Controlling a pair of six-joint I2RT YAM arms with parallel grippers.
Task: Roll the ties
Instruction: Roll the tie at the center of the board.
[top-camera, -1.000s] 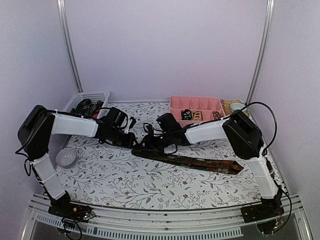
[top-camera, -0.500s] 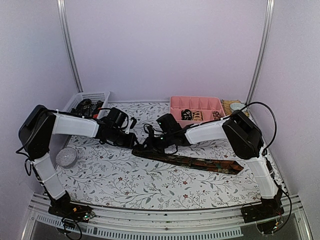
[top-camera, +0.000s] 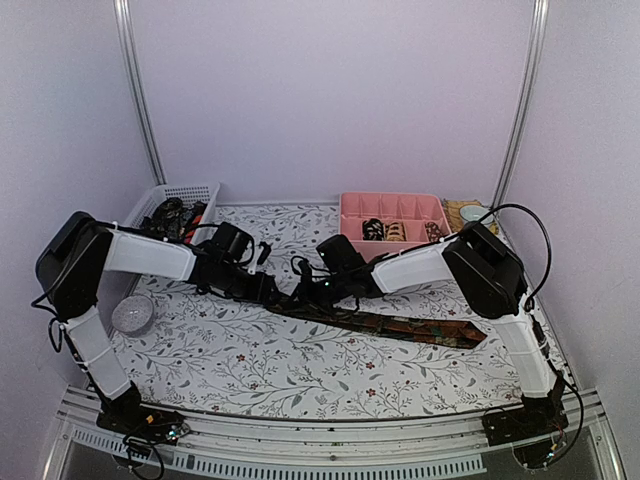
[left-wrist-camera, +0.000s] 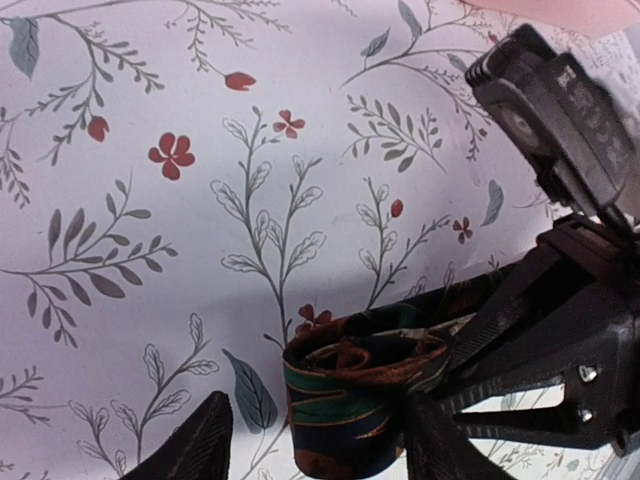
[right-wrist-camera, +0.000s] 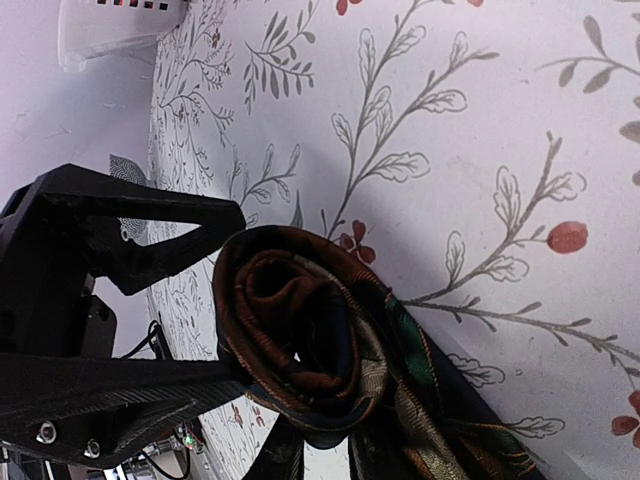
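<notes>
The tie lies flat across the middle of the table, a dark strip with a brown, green and gold pattern running from the centre out toward the right. Its left end is wound into a small upright coil, with the layers spiralling inward and the rest of the strip trailing away from its base.

The left gripper straddles that coil. Its jaws stand open, one finger just clear of the coil on one side and the other close against the opposite side, and it holds nothing.

The right gripper comes in from the other side. Its two fingers taper together onto the side of the coil, nearly closed and pinching the fabric. In its own wrist view the coil fills the middle of the frame and the fingers show at the bottom edge.

The two grippers meet tip to tip at the coil, the arms reaching in from left and right.

Farther back on the right sits a pink tray with several coiled ties in its compartments. At the back left is a white basket with dark items in it that are too small to make out. A round grey disc lies on the table near the left arm.
</notes>
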